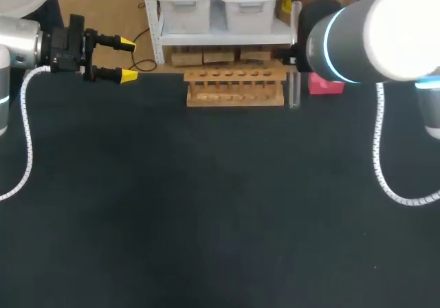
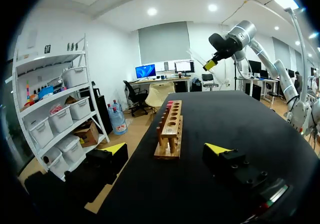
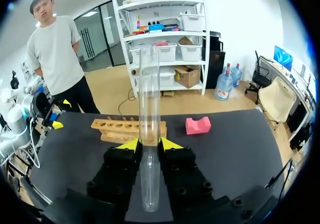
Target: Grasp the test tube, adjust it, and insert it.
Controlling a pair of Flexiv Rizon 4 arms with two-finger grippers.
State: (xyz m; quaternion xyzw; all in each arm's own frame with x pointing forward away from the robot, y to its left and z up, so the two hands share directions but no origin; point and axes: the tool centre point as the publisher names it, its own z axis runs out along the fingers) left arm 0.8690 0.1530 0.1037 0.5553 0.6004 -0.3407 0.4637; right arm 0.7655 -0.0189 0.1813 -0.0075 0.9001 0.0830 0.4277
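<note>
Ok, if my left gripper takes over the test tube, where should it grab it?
Probably on the long bare stretch of the test tube ahead of the right gripper, which is shut on it. Come in from the rack side with the open left gripper, fingers across the round glass.

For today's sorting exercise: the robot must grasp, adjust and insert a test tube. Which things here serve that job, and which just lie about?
For the job: clear test tube, held in the right gripper; wooden test tube rack.
Lying about: pink block beside the rack; left gripper, open and empty.
</note>
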